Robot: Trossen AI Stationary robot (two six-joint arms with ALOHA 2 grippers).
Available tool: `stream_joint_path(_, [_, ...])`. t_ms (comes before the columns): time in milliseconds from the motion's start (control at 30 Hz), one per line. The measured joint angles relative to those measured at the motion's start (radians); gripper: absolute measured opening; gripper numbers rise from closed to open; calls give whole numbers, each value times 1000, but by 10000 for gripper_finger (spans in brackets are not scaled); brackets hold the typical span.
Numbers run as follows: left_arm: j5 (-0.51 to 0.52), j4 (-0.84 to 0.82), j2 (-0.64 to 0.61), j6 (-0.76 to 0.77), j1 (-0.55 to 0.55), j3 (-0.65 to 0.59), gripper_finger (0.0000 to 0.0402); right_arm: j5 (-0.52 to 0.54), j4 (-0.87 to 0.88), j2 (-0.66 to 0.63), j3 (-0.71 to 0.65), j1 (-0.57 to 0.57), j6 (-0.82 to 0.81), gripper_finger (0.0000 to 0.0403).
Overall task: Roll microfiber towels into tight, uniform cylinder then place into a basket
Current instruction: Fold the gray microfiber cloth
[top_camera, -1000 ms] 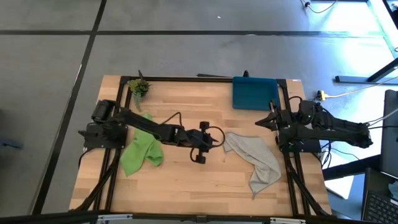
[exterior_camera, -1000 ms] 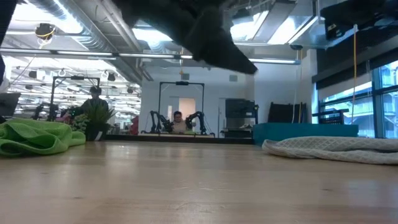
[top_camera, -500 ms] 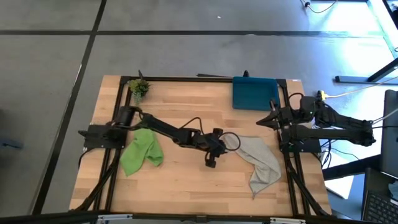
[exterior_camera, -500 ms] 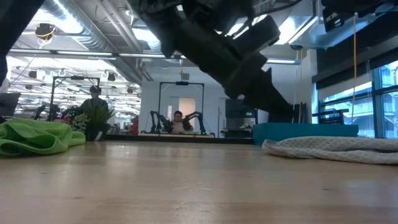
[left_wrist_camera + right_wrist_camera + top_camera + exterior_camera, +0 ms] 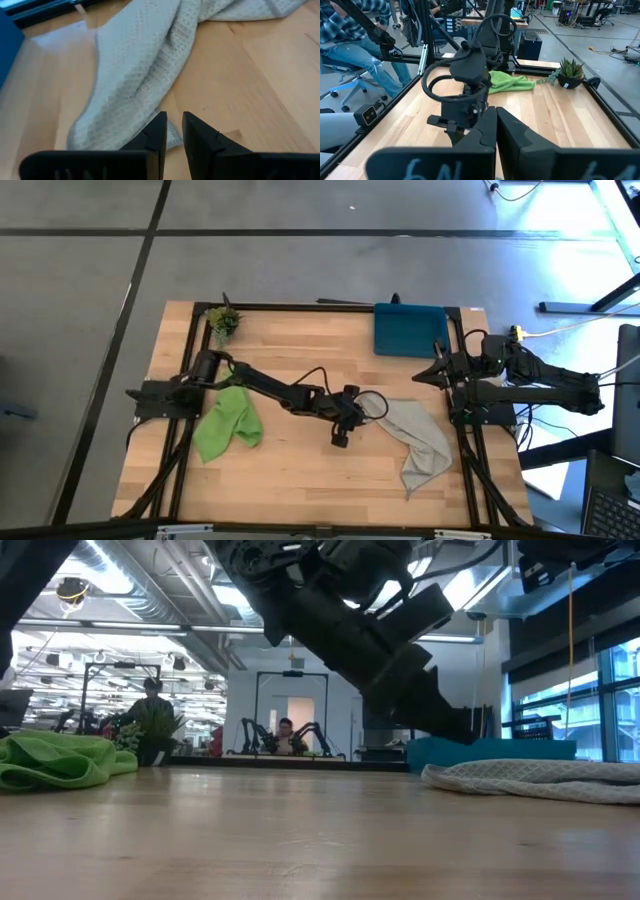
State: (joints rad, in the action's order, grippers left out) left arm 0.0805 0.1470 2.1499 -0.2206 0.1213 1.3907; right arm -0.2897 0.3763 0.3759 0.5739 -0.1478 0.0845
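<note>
A wooden table (image 5: 300,470) fills the overhead view, and every place here is given relative to the grey towel (image 5: 415,442), which lies crumpled and unrolled on the table's right half. The left arm stretches across the table from the far side of the lime green towel (image 5: 225,425), likely so that it can take hold of the grey towel's nearest edge and start flattening it. The right arm waits folded just beyond the grey towel's outer side, out of the working space. The basket (image 5: 409,328), a shallow dark-blue tray, sits a short way behind the grey towel at the table's back edge, holding nothing that can be seen. The lime green towel lies well apart from the grey one, bunched in a loose heap. The grey towel is pale with a waffle weave, spread wide at one end and trailing into a narrower twisted fold, so neither cloth is yet a cylinder. A small potted plant (image 5: 223,320) stands far from it, at the opposite back corner. The left gripper (image 5: 173,129) hovers just beside the towel's corner, fingers nearly together with a slim gap and nothing between them. The right gripper (image 5: 495,121) has its fingers pressed together, holding nothing.
</note>
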Motion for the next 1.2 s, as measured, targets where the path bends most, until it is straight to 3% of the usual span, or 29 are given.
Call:
stream_joint_path(400, [34,-4,-2,-51,26,0,93,0,0,0,0,0,3,6])
stream_joint_path(1200, [41,56,95,-7,-3,0,90,1,10,0,-1,0,6,6])
